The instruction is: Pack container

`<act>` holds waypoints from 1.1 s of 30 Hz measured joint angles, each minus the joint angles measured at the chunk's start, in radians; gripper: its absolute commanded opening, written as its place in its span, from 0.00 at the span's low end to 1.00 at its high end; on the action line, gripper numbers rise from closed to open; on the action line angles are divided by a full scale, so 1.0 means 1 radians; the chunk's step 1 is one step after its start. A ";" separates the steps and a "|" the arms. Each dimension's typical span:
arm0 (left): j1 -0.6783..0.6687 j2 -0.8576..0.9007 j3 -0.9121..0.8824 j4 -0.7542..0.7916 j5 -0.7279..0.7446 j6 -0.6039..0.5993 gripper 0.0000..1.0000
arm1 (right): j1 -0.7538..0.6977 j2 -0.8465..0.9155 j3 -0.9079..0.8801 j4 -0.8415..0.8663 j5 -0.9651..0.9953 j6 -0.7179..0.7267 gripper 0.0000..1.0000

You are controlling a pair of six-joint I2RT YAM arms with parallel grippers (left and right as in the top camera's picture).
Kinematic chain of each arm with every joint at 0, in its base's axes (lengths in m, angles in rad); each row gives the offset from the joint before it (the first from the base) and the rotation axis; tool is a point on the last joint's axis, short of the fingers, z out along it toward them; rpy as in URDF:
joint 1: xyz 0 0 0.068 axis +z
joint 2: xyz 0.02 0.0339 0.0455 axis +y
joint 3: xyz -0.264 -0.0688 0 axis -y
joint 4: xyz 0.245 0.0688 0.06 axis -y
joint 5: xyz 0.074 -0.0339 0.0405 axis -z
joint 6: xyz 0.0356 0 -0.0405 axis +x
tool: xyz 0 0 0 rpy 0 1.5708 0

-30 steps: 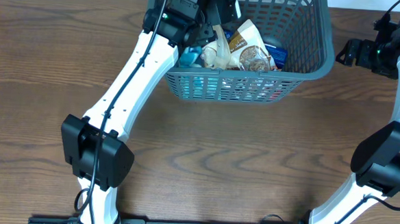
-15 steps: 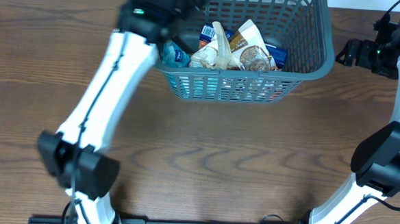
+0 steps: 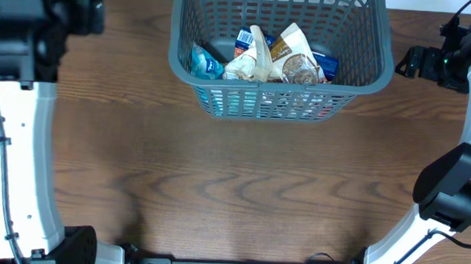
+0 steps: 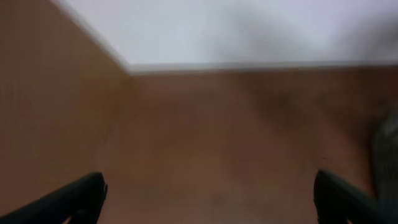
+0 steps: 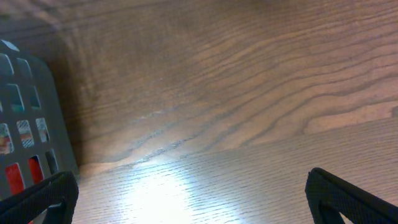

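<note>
Hovering either side of container [image 3: 274, 84]; my left gripper [image 4: 208, 190], right gripper [image 5: 189, 186] spread wide, empty; packets [image 3: 263, 61] heaped against its front wall could spill over if next drop lands there.

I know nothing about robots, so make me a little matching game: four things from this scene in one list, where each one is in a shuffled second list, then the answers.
Things
1. basket
2. snack packets
3. left end effector
4. right end effector

Places
A. just right of the basket, open, holding nothing
B. at the far middle of the table
C. piled inside the basket
D. by the table's far left edge, open, holding nothing

Pairs: 1-B, 2-C, 3-D, 4-A
</note>
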 measured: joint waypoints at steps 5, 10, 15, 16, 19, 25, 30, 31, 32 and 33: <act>0.071 0.003 -0.016 -0.158 0.027 -0.105 0.99 | 0.000 0.000 0.000 0.000 0.000 0.000 0.98; 0.095 0.003 -0.097 -0.181 0.073 -0.143 0.99 | 0.000 -0.008 0.000 -0.005 0.014 0.001 0.98; 0.095 -0.013 -0.257 -0.103 0.113 -0.164 0.99 | 0.000 -0.052 -0.001 -0.032 0.064 0.020 0.98; 0.095 -0.023 -0.298 -0.076 0.122 -0.166 0.99 | 0.000 -0.064 -0.001 -0.037 0.071 0.023 0.98; 0.095 -0.085 -0.452 0.029 0.156 -0.167 0.99 | 0.000 -0.118 -0.001 -0.067 0.082 0.032 0.98; 0.095 -0.295 -0.789 0.233 0.233 -0.166 0.99 | 0.009 -0.230 -0.010 -0.123 0.124 0.056 0.99; 0.095 -0.484 -1.064 0.383 0.278 -0.157 0.99 | 0.078 -0.375 -0.163 -0.092 0.187 0.082 0.99; 0.095 -0.519 -1.110 0.400 0.286 -0.155 0.99 | 0.100 -0.411 -0.213 -0.074 0.197 0.089 0.99; 0.095 -0.562 -1.160 0.412 0.293 -0.154 0.99 | 0.123 -0.450 -0.267 -0.054 0.205 0.096 0.99; 0.095 -0.604 -1.204 0.414 0.298 -0.154 0.99 | 0.152 -0.500 -0.341 -0.024 0.211 0.105 0.99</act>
